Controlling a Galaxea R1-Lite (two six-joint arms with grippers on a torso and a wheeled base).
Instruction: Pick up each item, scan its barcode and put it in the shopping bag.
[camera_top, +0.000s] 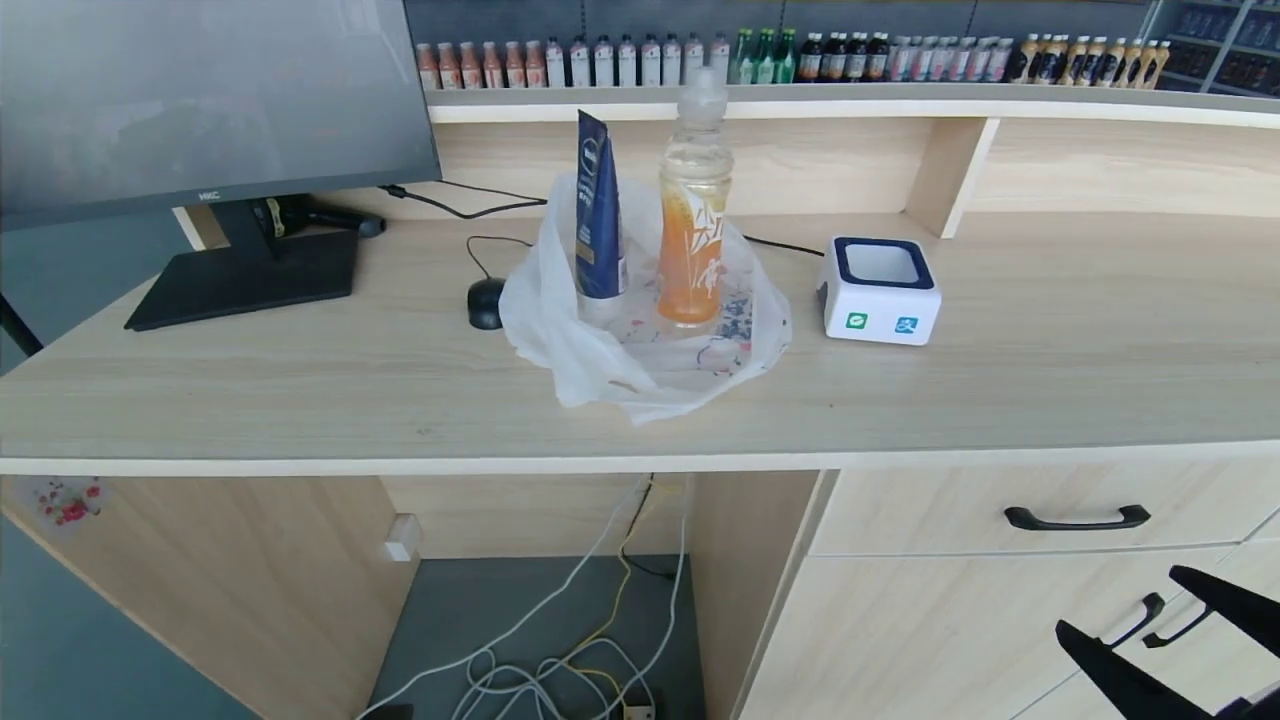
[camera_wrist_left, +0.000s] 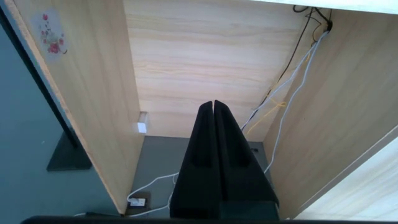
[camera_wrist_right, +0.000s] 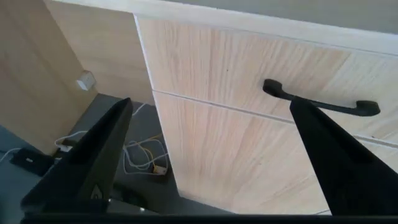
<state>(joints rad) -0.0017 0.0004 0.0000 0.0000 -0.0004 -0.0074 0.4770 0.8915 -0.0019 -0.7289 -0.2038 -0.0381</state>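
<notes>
A white plastic shopping bag (camera_top: 610, 370) lies spread open on the wooden counter (camera_top: 1050, 380). Inside it stand a dark blue tube (camera_top: 598, 215) and an orange drink bottle (camera_top: 692, 215), both upright. To the bag's right sits a white barcode scanner (camera_top: 880, 292) with a dark-rimmed top. My right gripper (camera_top: 1165, 625) hangs open below the counter, in front of the drawers (camera_wrist_right: 249, 124). My left gripper (camera_wrist_left: 214, 112) is shut, empty, and points into the open space under the counter.
A monitor (camera_top: 200, 100) on a black stand occupies the counter's left, with a black mouse (camera_top: 485, 302) beside the bag. A raised shelf with bottles (camera_top: 800, 58) runs along the back. Cables (camera_top: 560, 660) hang and pile under the counter. Drawer handles (camera_top: 1076, 518) face my right gripper.
</notes>
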